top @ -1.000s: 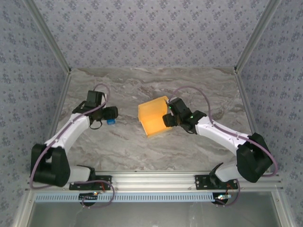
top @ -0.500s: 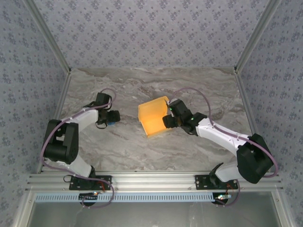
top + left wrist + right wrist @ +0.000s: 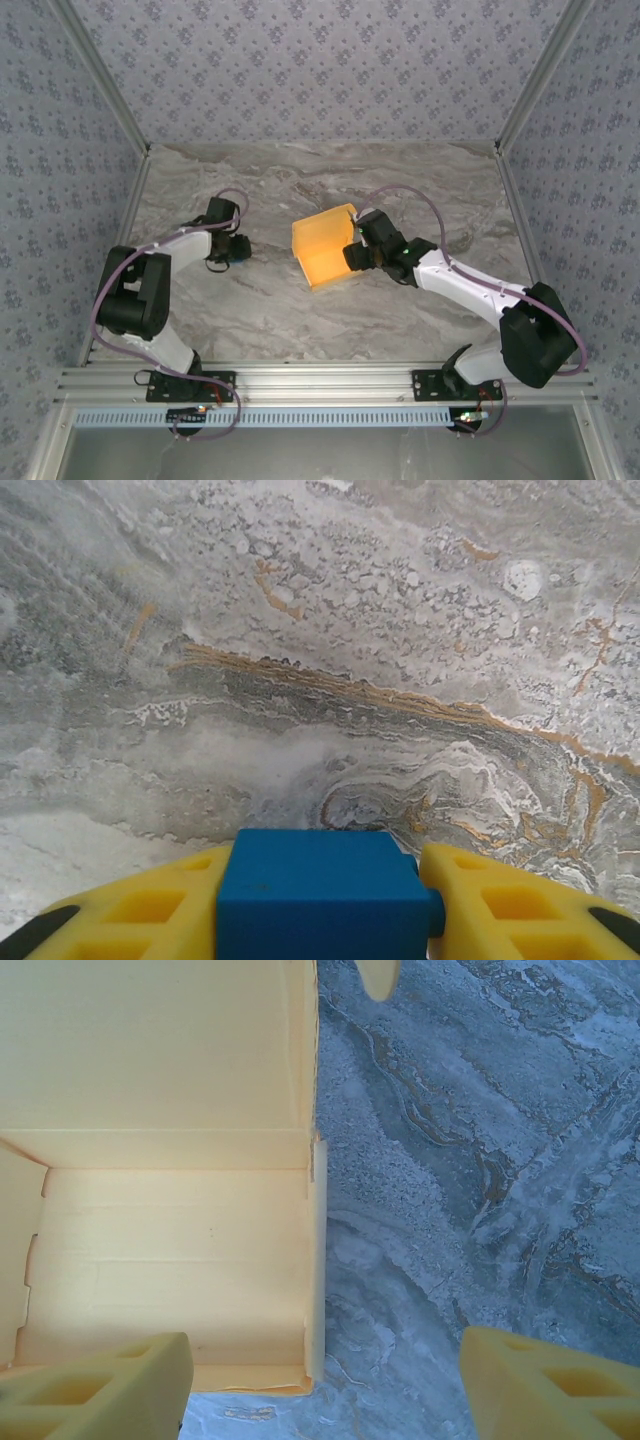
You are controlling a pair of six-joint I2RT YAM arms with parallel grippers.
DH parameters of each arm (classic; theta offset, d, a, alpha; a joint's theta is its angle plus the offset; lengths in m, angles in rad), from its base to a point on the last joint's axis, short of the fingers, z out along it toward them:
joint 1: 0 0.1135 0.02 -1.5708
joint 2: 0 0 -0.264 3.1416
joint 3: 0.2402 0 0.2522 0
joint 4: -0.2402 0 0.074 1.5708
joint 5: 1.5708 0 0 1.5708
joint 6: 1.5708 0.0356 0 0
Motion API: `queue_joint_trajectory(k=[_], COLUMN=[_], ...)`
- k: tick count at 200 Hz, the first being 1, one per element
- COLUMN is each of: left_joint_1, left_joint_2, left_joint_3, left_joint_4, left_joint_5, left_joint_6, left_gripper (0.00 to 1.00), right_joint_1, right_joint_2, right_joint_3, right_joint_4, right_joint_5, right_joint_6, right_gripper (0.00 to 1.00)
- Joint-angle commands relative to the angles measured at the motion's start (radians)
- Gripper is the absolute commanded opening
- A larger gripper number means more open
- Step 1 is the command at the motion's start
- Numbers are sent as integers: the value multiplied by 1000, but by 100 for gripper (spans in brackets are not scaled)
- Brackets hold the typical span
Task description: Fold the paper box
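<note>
The paper box (image 3: 322, 248) is an orange-yellow cardboard box standing open mid-table. In the right wrist view its pale inside (image 3: 160, 1240) lies left, with the right wall (image 3: 316, 1260) standing upright. My right gripper (image 3: 354, 251) is open at the box's right side. It (image 3: 322, 1380) straddles that wall, one finger over the box floor and the other over bare table. My left gripper (image 3: 238, 250) is low on the table to the left, apart from the box. Its yellow fingers (image 3: 150, 910) press both sides of a small blue cube (image 3: 320, 890).
The marble tabletop (image 3: 260, 320) is bounded by patterned walls at the back and sides and by an aluminium rail (image 3: 330, 378) at the near edge. The left arm's elbow (image 3: 130, 295) is folded back near the left wall.
The left gripper has come down to the blue cube and its jaws closed in on it. The right arm and the box have not moved.
</note>
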Motion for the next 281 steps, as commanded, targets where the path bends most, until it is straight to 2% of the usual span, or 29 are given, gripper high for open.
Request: queue_joint_trajectory(k=[1, 30, 66, 96, 116, 146, 172, 204, 281], left_joint_1=[-34, -175, -445, -709, -805, -820, -782, -724, -693], left_joint_2=[-86, -304, -552, -552, -443, -198, -37, 76, 241], left_joint_3=[-30, -97, -137, -53, 56, 212, 301, 357, 414], left_joint_4=[-7, -88, -215, -255, -234, -206, -183, -142, -67], left_joint_5=[-36, -108, -219, -325, -317, -294, -227, -186, -173], left_joint_6=[-3, -48, -182, -204, -140, -27, 35, 65, 88], left_gripper=[44, 43, 41, 40, 40, 40, 40, 39, 41], right_joint_1=[2, -9, -85, -133, -166, -197, -206, -214, -215], right_joint_2=[-8, -30, -58, -88, -114, -139, -146, -152, -136], right_joint_3=[7, 23, 20, 11, -3, -29, -46, -64, -67], right_joint_4=[-24, -74, -110, -129, -138, -145, -166, -156, -143], right_joint_5=[23, 70, 63, 68, 66, 64, 94, 82, 71], right_joint_6=[-10, -10, 3, 7, 11, 14, 7, 7, 1], right_gripper=[73, 73, 73, 73, 73, 73, 73, 73, 73])
